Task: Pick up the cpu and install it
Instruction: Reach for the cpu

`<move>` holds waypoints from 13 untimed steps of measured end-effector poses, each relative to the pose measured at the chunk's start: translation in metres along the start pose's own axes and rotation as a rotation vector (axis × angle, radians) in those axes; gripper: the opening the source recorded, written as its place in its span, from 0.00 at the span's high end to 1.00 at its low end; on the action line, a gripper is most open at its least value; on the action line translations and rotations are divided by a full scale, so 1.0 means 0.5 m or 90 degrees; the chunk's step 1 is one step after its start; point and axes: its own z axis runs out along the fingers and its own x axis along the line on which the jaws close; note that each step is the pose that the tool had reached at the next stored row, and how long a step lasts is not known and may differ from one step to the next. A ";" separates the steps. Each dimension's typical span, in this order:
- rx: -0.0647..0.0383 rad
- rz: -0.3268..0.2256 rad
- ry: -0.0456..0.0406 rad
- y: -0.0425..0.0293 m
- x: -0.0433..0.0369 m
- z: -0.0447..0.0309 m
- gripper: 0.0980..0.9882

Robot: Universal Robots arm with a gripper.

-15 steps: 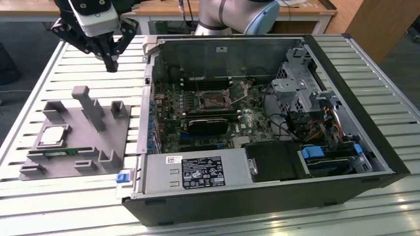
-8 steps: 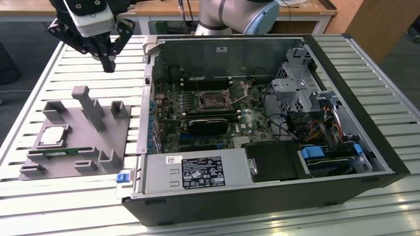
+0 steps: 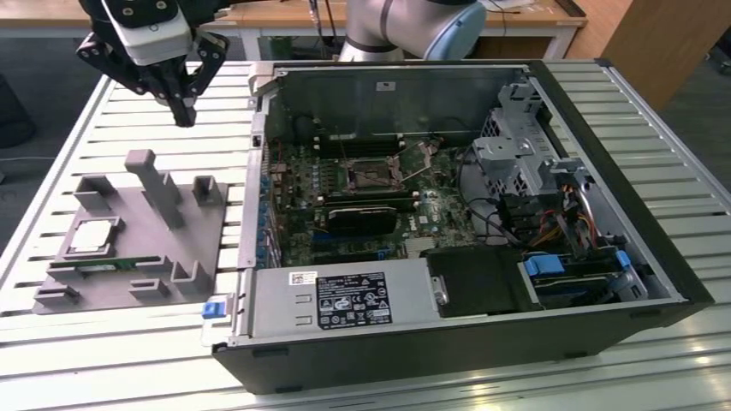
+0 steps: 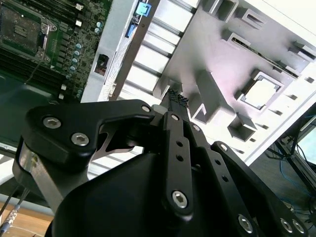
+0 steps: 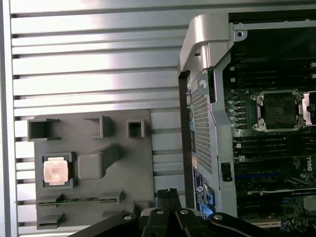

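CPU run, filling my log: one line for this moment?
cpu: in grey tray | gripper: shut, empty, above table | pick: not done

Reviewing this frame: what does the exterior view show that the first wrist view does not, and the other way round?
Exterior view: the power supply, drive cage and the arm's grey body. First wrist view: the case's perforated side wall. Both: the cpu lying in the grey tray, the socket, the shut tool.

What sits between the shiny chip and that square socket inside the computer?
In the first wrist view: the grey tray's post, bare table slats, then the computer case's wall.
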 end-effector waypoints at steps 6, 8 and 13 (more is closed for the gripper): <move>0.000 0.000 0.0000 -0.001 0.008 0.001 0.99; 0.000 0.000 0.0000 -0.001 0.011 0.001 0.99; 0.000 0.000 0.0001 -0.001 0.018 0.001 0.99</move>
